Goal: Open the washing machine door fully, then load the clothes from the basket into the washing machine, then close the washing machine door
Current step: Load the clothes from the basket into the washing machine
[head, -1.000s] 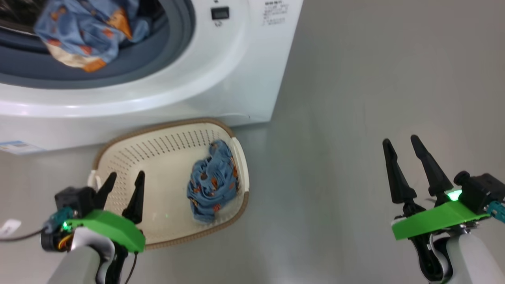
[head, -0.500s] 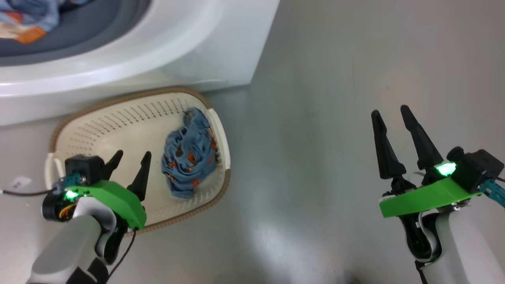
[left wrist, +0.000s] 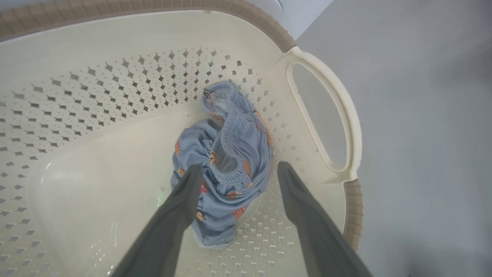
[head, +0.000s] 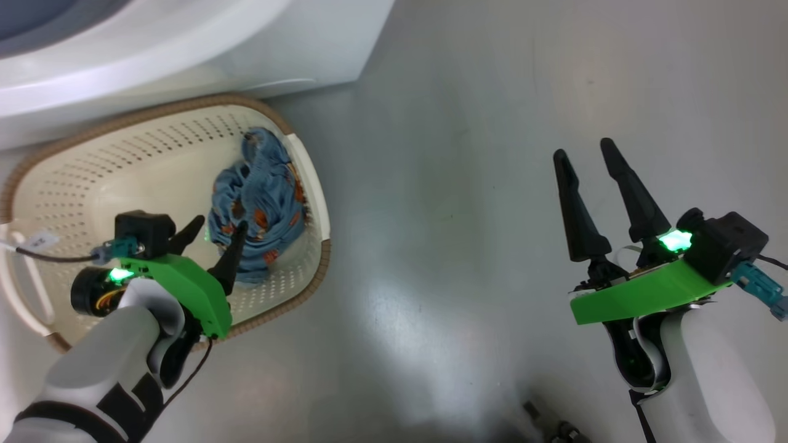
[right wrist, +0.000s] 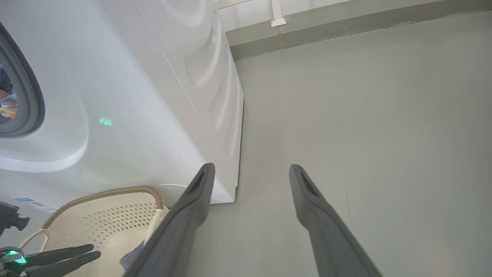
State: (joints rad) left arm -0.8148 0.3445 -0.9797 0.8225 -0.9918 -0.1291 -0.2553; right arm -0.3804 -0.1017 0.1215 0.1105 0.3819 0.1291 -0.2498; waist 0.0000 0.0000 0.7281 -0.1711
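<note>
The cream basket (head: 311, 184) with its brown rim stands on the floor against the white washing machine (head: 184, 55). A crumpled light blue garment with orange prints (head: 258, 197) lies in the basket's right end. My left gripper (head: 218, 224) hangs open inside the basket, its fingers either side of the garment's near part (left wrist: 230, 154) in the left wrist view. My right gripper (head: 583, 149) is open and empty over bare floor, far to the right. More of the clothes (right wrist: 5, 104) show inside the grey ring (right wrist: 32, 96). The washing machine door is out of view.
Grey floor (head: 462, 215) spreads to the right of the basket and machine. The basket's white side handle (left wrist: 346, 115) lies just right of my left gripper (left wrist: 239, 168). A wall base (right wrist: 346, 27) runs behind the machine's side.
The head camera has tilted down, so the machine's opening has mostly left the view. My left gripper has moved right within the basket to the blue garment. Both grippers stay open.
</note>
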